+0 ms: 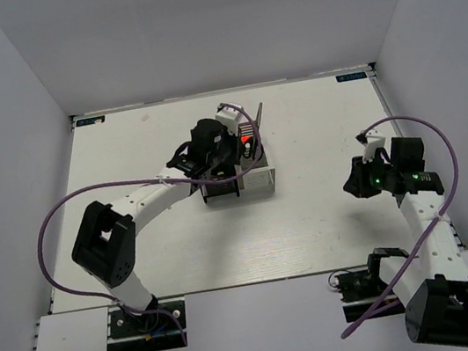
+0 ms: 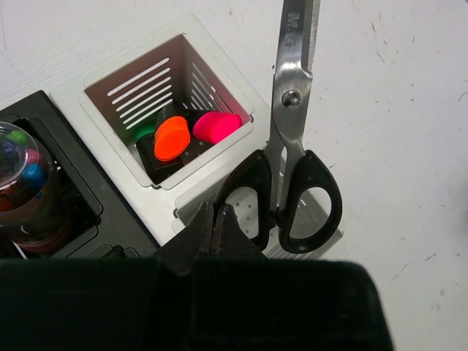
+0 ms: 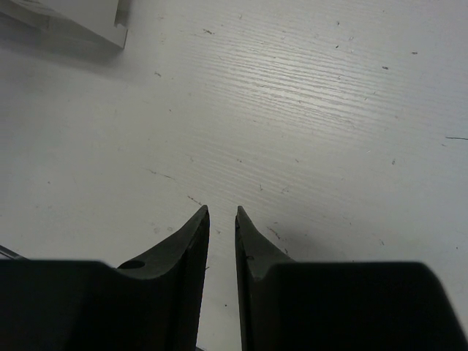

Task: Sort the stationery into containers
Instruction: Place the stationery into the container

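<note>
In the left wrist view the black-handled steel scissors are held handles-down above the near compartment of the white-grey container, blades leaning out past its rim. The far compartment holds three short black markers with orange, pink and green ends. My left gripper is shut on the scissors' left handle loop, holding it. A clear tube stands in the black container. My right gripper hovers over bare table, slightly open and empty.
From above, both containers stand side by side mid-table with the left arm's wrist over them and the scissors' blade poking up. The right gripper sits well to the right. Walls close off three sides.
</note>
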